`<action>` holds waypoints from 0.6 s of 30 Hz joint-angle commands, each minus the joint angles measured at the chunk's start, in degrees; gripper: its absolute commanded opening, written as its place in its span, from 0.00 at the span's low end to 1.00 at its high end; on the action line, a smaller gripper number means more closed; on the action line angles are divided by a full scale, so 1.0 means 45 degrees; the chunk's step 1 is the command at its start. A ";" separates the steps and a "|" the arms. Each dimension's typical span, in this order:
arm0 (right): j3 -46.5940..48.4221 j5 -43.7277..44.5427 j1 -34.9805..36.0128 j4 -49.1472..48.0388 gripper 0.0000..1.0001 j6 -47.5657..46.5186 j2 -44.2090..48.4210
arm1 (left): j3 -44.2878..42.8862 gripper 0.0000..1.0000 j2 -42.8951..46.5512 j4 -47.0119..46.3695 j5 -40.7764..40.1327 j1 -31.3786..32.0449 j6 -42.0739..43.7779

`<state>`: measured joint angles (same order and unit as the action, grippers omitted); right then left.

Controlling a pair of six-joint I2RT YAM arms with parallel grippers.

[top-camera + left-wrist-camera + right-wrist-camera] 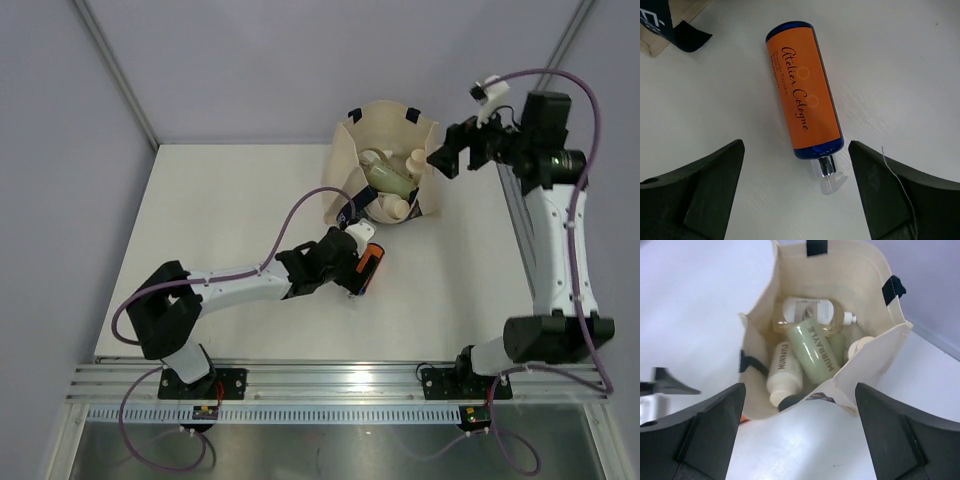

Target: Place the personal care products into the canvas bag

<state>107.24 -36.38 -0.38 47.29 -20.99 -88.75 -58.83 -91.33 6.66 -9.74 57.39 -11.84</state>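
On the white counter (230, 200), just in front of the canvas bag (385, 118), the orange bottle (805, 90) lies on its side. It is a slim cylinder with glossy dark-blue ends and a smooth orange label with "Atelier Cologne" in dark script. A thin metal spray stem at one end carries a clear plastic nozzle (829, 181).

The left hand (796, 167) hovers over the bottle with its jaws spread wide. One black wedge-shaped finger (705, 185) sits on each side of the nozzle end. Neither finger touches the bottle, and the hand holds nothing.

The bag is soft beige cloth with dark navy strap handles (815, 246), and its mouth gapes open. Inside, a sage-green bottle (812, 347) lettered along its length lies tilted across the middle. A cream bottle (782, 372) lies against its left side. Behind them is a rounded translucent bottle (810, 312) with a pale label and a small white pump. A round cream cap (860, 345) sits against the right wall of the bag.

The right hand (800, 410) hangs above the bag's mouth with its dark jaws far apart, gripping nothing.
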 commanded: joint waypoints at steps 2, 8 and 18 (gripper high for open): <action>-0.5091 -0.5136 -0.1338 -0.1052 1.00 -0.0684 0.3584 | -0.1320 0.86 -0.1303 -0.0406 -0.2304 0.0547 0.0091; -1.0583 -0.6600 -0.3462 -0.3738 0.99 -0.0144 0.7021 | -0.3076 0.80 -0.3511 0.0746 -0.3051 0.0588 -0.0650; -1.2210 -0.8517 -0.5813 -0.4903 0.99 0.0564 0.7261 | -0.4563 0.68 -0.5739 0.1549 -0.2992 0.0588 -0.0788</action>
<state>51.18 -69.12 -25.98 29.54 -19.40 -56.73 -76.42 -115.52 13.61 -20.80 60.12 -14.46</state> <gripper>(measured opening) 0.993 0.790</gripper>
